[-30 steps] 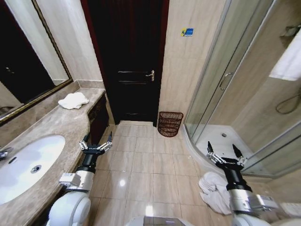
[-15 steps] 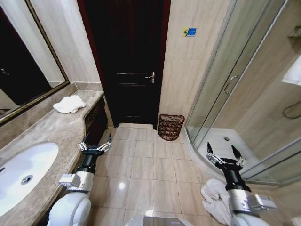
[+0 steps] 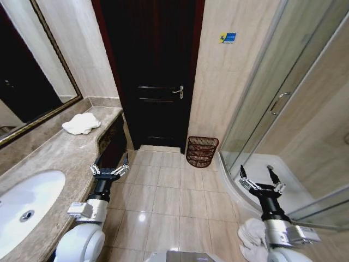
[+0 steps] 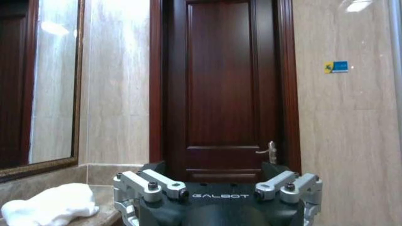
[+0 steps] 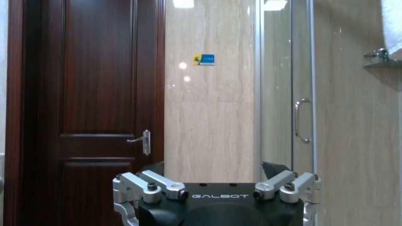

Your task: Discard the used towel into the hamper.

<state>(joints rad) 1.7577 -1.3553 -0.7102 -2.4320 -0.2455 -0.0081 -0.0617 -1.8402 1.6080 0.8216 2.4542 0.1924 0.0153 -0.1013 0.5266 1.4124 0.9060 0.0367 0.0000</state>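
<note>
The hamper (image 3: pixel 202 152), a small dark reddish-brown open-weave basket, stands on the tiled floor against the wall between the dark door and the shower. A crumpled white towel (image 3: pixel 251 236) lies on the floor by my right arm, near the shower's edge. Another white towel (image 3: pixel 80 124) (image 4: pixel 53 210) sits crumpled on the marble counter at the far left. My left gripper (image 3: pixel 109 168) (image 4: pixel 217 188) is held open beside the counter's front, empty. At the same height, the right gripper (image 3: pixel 260 180) (image 5: pixel 215 188) is open and empty above the floor towel.
A marble counter (image 3: pixel 60 158) with a white sink (image 3: pixel 24 207) runs along the left under a mirror. The dark wooden door (image 3: pixel 155 76) is closed ahead. A glass shower enclosure (image 3: pixel 283 136) with a raised curved base fills the right. Open tiled floor (image 3: pixel 169 196) lies between.
The whole picture has shifted: the camera has moved toward the door and turned slightly, so the sink and floor towel sit lower and farther out. Both arms keep the same pose, grippers open.
</note>
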